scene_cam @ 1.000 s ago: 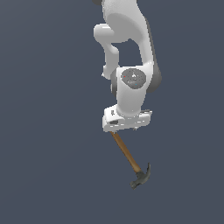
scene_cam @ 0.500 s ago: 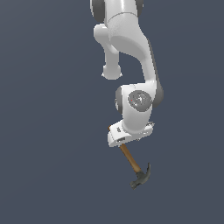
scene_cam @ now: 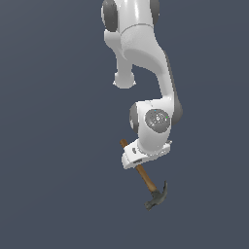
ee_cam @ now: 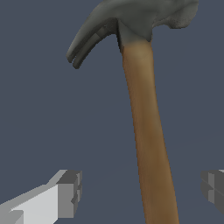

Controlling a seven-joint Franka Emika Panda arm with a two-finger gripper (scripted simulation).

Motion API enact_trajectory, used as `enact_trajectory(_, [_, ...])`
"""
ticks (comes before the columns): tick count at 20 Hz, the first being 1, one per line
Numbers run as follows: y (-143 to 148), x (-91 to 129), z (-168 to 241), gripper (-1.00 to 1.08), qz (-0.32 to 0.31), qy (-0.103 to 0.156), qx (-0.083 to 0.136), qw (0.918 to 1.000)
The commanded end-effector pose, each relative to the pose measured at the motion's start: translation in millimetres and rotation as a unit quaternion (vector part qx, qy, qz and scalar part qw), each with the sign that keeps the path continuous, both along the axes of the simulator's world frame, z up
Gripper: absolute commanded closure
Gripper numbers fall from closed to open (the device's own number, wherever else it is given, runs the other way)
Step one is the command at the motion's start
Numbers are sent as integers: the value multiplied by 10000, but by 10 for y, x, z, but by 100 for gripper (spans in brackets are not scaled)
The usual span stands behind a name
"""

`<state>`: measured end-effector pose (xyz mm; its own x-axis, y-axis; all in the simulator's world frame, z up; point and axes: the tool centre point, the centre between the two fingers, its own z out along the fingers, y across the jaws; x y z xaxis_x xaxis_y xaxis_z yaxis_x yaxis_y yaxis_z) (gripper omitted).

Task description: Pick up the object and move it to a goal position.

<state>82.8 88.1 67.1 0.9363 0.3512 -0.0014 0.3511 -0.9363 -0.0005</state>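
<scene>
**A:** On the dark desk (scene_cam: 48, 146), where is the hammer (scene_cam: 146, 179) lying? I am looking for an edge or corner to place it by.

**B:** No edge or corner is showing, so I am placing it by the arm (scene_cam: 146, 73) instead. Starting at the exterior view's left, the butt of the brown handle (scene_cam: 123, 143) is poking out from behind the wrist. The gripper (scene_cam: 138, 158) is hanging over the middle of the handle. Further toward the exterior view's right and nearer the camera, the grey head (scene_cam: 156, 197) is lying with its claw curling upward.

**A:** Is the gripper holding anything?

**B:** Nothing. In the wrist view the gripper (ee_cam: 140, 190) is standing wide open. One finger (ee_cam: 65, 194) and the other finger (ee_cam: 213, 187) are sitting well apart, with the handle (ee_cam: 146, 131) running between them and touching neither.

**A:** So it is getting ready to grasp. What is going to matter?

**B:** I am judging that the handle is sitting a little nearer one finger than the other. Centring it should stop the closing jaws from shoving the hammer sideways. The fingers should be going low enough to straddle the full thickness of the wood before closing.

**A:** And the heavy head?

**B:** It is likely to be pulling that end down on the lift, so a firm squeeze and a slow rise are looking wise.
</scene>
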Motion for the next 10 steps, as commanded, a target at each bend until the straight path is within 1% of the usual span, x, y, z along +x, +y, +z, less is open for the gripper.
enact_trajectory(1, [-1, 2, -1, -92, 0, -3, 0, 10000])
enact_trajectory(5, [-1, 1, -95, -92, 2, -4, 0, 10000])
enact_trajectory(10, [-2, -4, -361, -92, 9, -6, 0, 10000])
